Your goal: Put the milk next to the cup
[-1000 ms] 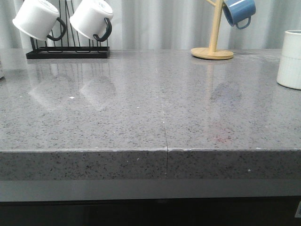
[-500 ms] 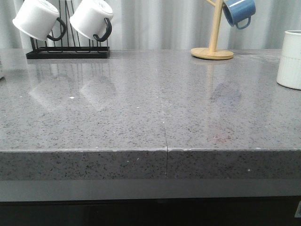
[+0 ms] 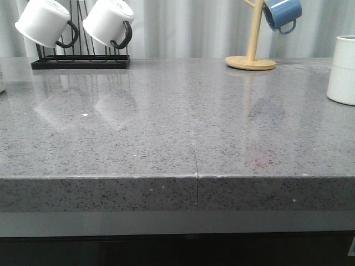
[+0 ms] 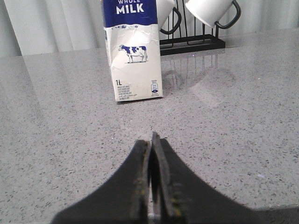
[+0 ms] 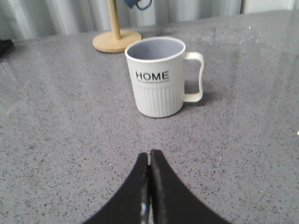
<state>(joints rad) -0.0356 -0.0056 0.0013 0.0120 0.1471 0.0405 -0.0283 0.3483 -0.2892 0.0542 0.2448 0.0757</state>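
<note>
I see milk (image 4: 133,56) ahead of left gripper (image 4: 151,140) with top cropped; cup (image 3: 342,70) edge-cut, small print unreadable.

A grey speckled stone countertop (image 3: 138,138) fills the scene, with a thin seam running from near to far through its middle. Behind it hangs a pale grey pleated curtain (image 3: 183,27). Soft light makes reflections on the far left part

Two white mugs with black handles (image 3: 47,23) hung on a black wire rack (image 3: 80,62), blue mug (image 3: 282,14) on a wooden stand (image 3: 250,62), across a grey speckled countertop (image 3: 166,138).
</note>
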